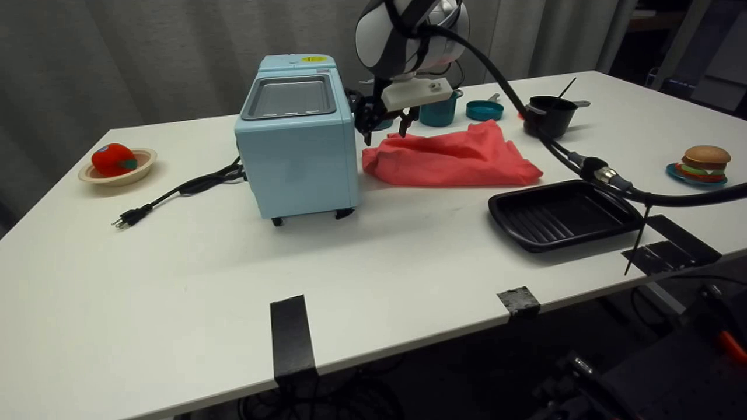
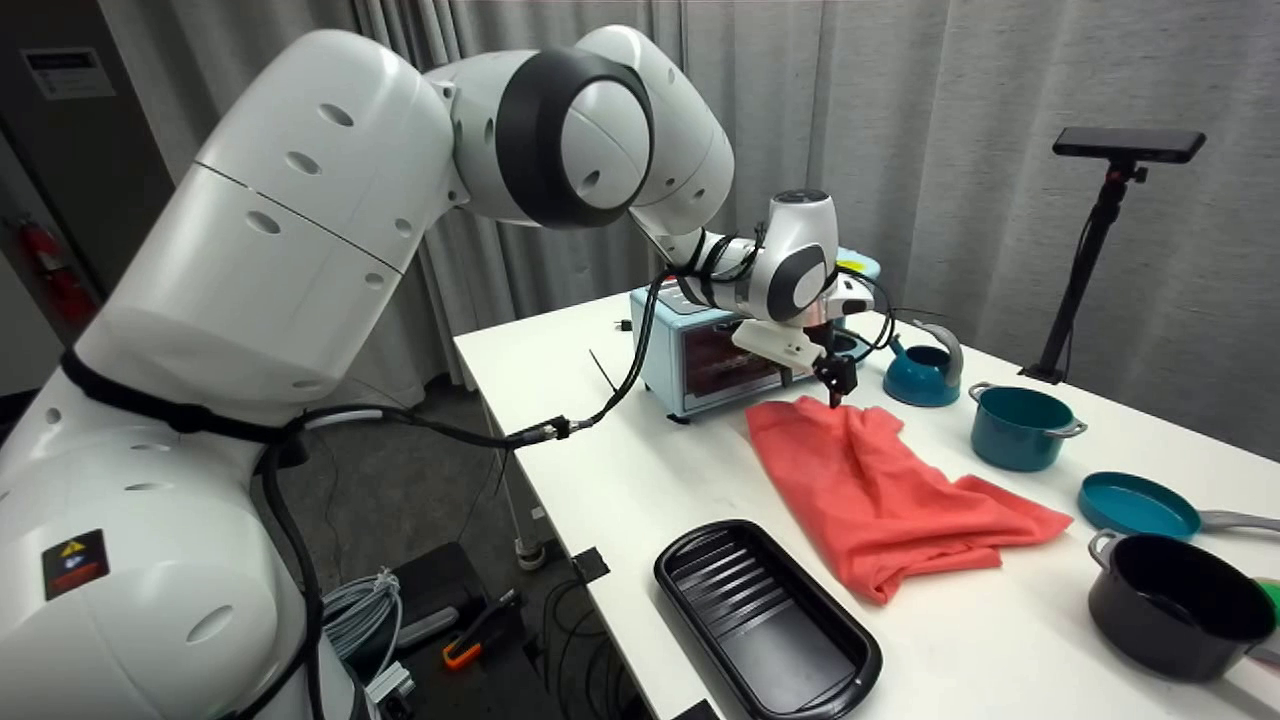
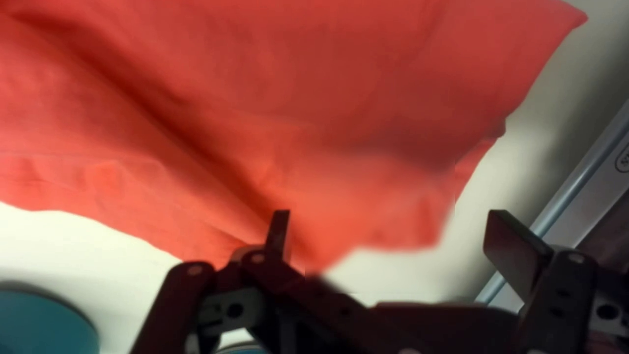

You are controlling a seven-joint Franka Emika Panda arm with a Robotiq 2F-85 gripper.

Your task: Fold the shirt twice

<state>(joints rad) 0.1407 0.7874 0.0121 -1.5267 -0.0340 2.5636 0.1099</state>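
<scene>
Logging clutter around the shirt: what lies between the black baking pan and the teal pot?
The red shirt lies between the black baking pan and teal pot, in both exterior views.

No full word can be read. In an exterior view, toward eight o'clock, a black label (image 2: 75,563) on the white robot arm (image 2: 230,290) bears a yellow warning triangle (image 2: 72,548) above an illegible red patch (image 2: 78,576). Toward ten o'clock there, a pale notice (image 2: 70,78) on a dark upright surface (image 2: 85,150) is too small to read. A yellow oval sticker (image 1: 314,59), illegible, sits at one o'clock on top of the blue toaster oven (image 1: 297,160). In the wrist view, at three o'clock, an outlined oval badge (image 3: 623,160) on that oven shows what looks like an S; the edge cuts off the rest.
</scene>
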